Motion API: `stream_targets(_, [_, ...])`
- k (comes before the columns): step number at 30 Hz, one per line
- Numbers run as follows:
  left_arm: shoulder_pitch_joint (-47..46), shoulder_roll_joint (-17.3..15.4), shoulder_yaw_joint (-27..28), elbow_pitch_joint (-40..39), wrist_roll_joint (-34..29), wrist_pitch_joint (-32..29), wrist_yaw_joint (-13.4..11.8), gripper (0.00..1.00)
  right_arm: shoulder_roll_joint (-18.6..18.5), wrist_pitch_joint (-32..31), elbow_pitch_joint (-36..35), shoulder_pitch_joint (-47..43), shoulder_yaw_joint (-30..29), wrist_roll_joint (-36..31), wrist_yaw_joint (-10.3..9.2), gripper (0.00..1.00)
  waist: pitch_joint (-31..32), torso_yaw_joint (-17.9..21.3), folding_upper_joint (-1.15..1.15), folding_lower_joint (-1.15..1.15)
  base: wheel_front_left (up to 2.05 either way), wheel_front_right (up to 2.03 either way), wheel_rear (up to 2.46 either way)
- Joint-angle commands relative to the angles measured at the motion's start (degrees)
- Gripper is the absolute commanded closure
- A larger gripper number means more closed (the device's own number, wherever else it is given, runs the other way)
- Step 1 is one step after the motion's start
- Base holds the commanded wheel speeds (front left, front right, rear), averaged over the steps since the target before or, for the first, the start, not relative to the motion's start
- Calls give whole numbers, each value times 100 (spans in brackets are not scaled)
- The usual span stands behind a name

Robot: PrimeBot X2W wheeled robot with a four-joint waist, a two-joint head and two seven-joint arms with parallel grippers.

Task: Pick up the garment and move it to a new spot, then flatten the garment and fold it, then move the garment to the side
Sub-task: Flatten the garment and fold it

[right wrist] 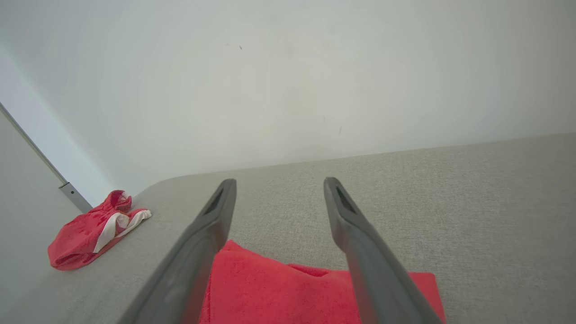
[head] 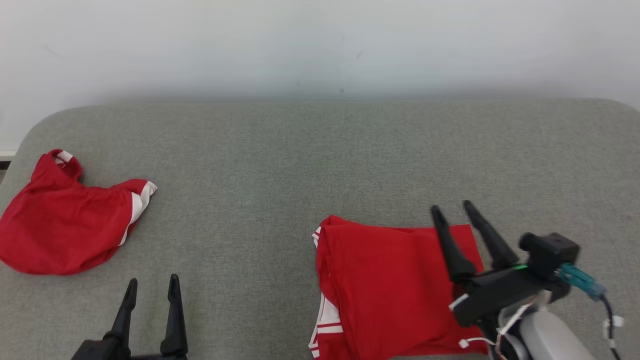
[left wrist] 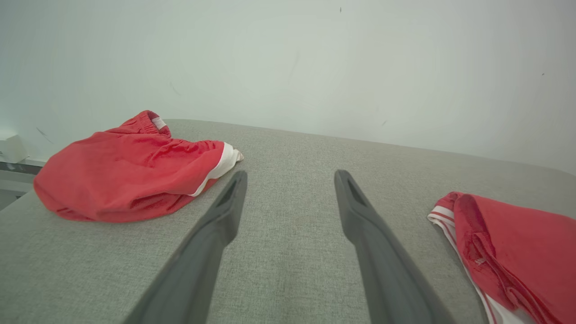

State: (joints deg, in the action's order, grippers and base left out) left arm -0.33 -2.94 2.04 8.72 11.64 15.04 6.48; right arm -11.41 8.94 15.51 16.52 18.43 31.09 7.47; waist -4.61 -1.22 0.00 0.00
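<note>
- The folded red garment (head: pixel 390 280) lies flat on the grey padded surface (head: pixel 300 165), against its near edge and right of the middle. White stripes show along the garment's left side.
- The right gripper (head: pixel 452 206) is over the garment's right part, its two dark fingers spread apart with nothing between them. The tips point towards the far edge. Whether they touch the cloth cannot be told.
- The left gripper (head: pixel 153 280) is at the near edge towards the left corner, fingers also apart and empty, above bare surface.
- A second red garment (head: pixel 65 220) with white trim sits crumpled at the left edge, well apart from the folded one.
- A pale wall (head: pixel 320 45) rises behind the far edge.
</note>
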Motion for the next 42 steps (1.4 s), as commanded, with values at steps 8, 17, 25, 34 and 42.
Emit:
stream_targets(8, [79,8,90,-67,-49,20,-9,0,-210,308,-199,-506,-767,-205,3,0,105,162,0,0,0,0,0])
stream_targets(17, [161,8,190,-199,-179,20,11,0,-51,508,-557,-1128,-1253,-509,3,0,251,319,0,0,0,0,0])
stream_targets(25, [261,9,178,-179,-273,20,31,0,28,521,-801,-1674,-1388,-730,3,0,470,331,0,0,0,0,0])
stream_targets(34, [459,-36,147,-103,-377,20,39,0,115,397,-1007,-1986,-1375,-994,3,0,670,272,0,0,0,0,0])
stream_targets(42, [604,-92,55,-93,-370,20,52,0,220,334,-1060,-2132,-1385,-1136,3,0,746,173,0,0,0,0,0])
